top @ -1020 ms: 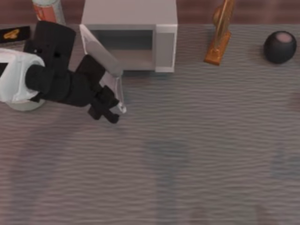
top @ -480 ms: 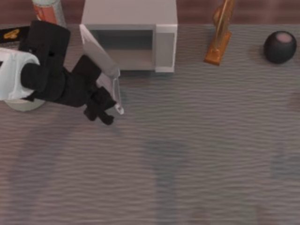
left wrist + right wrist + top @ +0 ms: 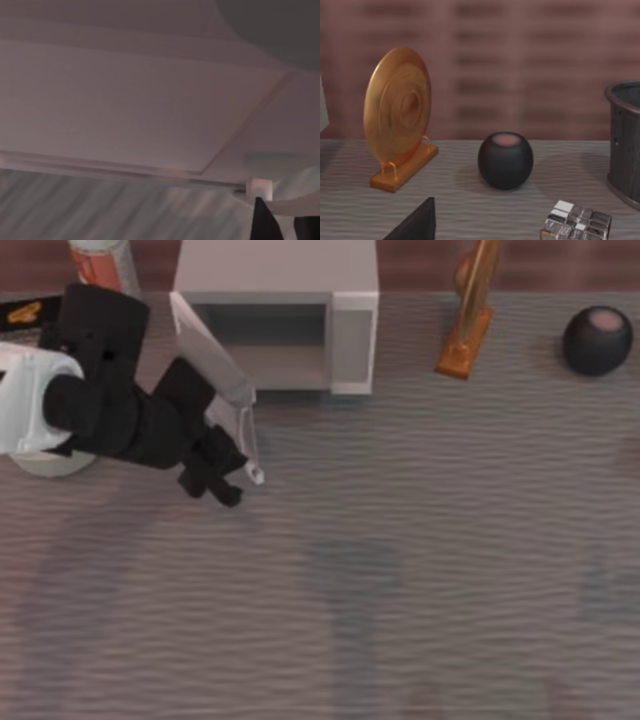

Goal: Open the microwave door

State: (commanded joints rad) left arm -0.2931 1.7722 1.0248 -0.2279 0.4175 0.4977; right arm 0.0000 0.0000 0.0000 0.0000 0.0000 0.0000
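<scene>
The microwave (image 3: 276, 315) stands at the far edge of the counter (image 3: 420, 570), left of centre in the top view, and the microwave door (image 3: 213, 370) already stands well ajar, hinged at the oven's left front corner and swung out toward the near left, so that the cavity is exposed. The door's long axis runs diagonally from that hinge down to its free edge, where the pale handle bar (image 3: 251, 445) sits. The left end effector (image 3: 222, 478) is right at that free edge, its dark fingers closed around the handle, with the door panel lying up and away from it toward the hinge. In the left wrist view the door's flat face (image 3: 125, 105) fills nearly everything, and a dark fingertip (image 3: 262, 222) shows just under the handle's end block (image 3: 259, 188), which fits a hold on the bar. The relation that matters is that the hinge lies up and to the left of the end effector; by that reading, any further opening would carry the handle along an arc to the left around the hinge. The left arm is plainly the nearer one. The right end effector does not appear in the top view; its own wrist view shows only one dark finger (image 3: 417, 225), so its opening cannot be told.
</scene>
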